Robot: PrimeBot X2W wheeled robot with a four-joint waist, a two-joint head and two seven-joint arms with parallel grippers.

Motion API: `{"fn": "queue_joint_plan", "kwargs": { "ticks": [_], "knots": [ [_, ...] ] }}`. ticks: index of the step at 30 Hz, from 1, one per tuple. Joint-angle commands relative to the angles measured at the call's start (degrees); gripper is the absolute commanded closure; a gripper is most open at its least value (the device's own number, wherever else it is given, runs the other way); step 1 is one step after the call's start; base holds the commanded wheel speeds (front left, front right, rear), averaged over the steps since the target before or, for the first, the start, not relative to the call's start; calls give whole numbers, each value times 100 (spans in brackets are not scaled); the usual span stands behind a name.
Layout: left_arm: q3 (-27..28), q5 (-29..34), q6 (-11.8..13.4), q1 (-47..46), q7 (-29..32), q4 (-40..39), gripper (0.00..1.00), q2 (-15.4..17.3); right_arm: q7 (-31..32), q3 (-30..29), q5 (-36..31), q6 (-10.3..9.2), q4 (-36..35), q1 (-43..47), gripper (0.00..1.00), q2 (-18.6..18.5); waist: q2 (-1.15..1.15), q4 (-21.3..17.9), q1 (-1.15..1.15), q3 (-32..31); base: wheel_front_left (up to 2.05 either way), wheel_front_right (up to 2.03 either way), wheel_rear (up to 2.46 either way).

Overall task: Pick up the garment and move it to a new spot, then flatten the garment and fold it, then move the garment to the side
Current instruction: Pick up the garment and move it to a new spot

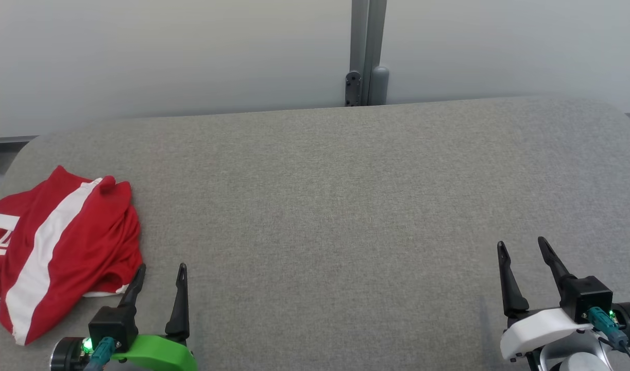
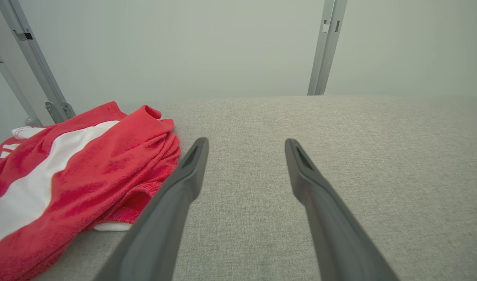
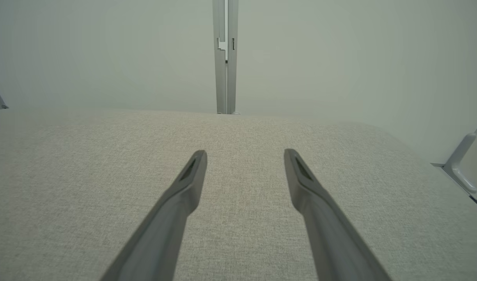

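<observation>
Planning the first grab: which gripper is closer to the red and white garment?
The left gripper, on the green mount, its finger beside the garment; the right gripper, white-mounted, sits far across the grey surface.

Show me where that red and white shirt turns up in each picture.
Head view: shirt at lower left, beside the left gripper.
Left wrist view: shirt at lower left, beside the left-hand finger.
Right wrist view: perhaps a red speck at the left edge, too small to tell.
Shared landmark: grey post behind the surface.
</observation>
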Motion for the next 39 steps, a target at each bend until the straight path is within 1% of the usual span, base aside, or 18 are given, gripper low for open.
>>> {"fn": "queue_joint_plan", "kwargs": {
  "ticks": [1, 12, 15, 18, 23, 28, 32, 34, 39],
  "knots": [
    [19, -19, 10, -61, -7, 11, 0, 36, -26, 12, 35, 0, -11, 65, 0, 4, 0, 169, 0, -22, 0, 0, 0],
    [118, -47, 10, 124, -7, 47, 0, 141, -23, 187, 58, 0, 19, 92, 0, 50, 0, 1258, 0, -150, 0, 0, 0],
    [188, -50, 10, 192, -7, 44, 0, 171, -23, 255, 98, 0, 40, 32, 0, 57, 0, 1477, 0, -171, 0, 0, 0],
    [242, -63, 10, 244, -7, 27, 0, 188, -23, 313, 121, 0, 52, -6, 0, 71, 0, 1603, 0, -178, 0, 0, 0],
    [301, -80, 10, 262, -7, 4, 0, 174, -23, 374, 126, 0, 63, -1, 0, 77, 0, 1654, 0, -149, 0, 0, 0],
    [453, -172, 10, 61, -7, 123, 0, 149, -23, 390, 143, 0, 69, -2, 0, 55, 0, 1545, 0, -26, 0, 0, 0],
    [595, -359, 10, -353, 29, 700, 0, 161, -23, 378, 148, 0, 25, -108, 0, -39, 0, 1416, 0, 237, 0, 0, 0],
    [679, -524, 21, -707, 216, 1048, 0, 177, -22, 375, 150, 0, -9, -177, 0, -94, 0, 1350, 0, 407, 0, 0, 0],
    [934, -846, 169, -1559, 840, 1708, 0, 300, -23, 407, 178, 0, -59, -343, 0, -225, 0, 1201, 0, 858, 0, 0, 0]
  ]
}}
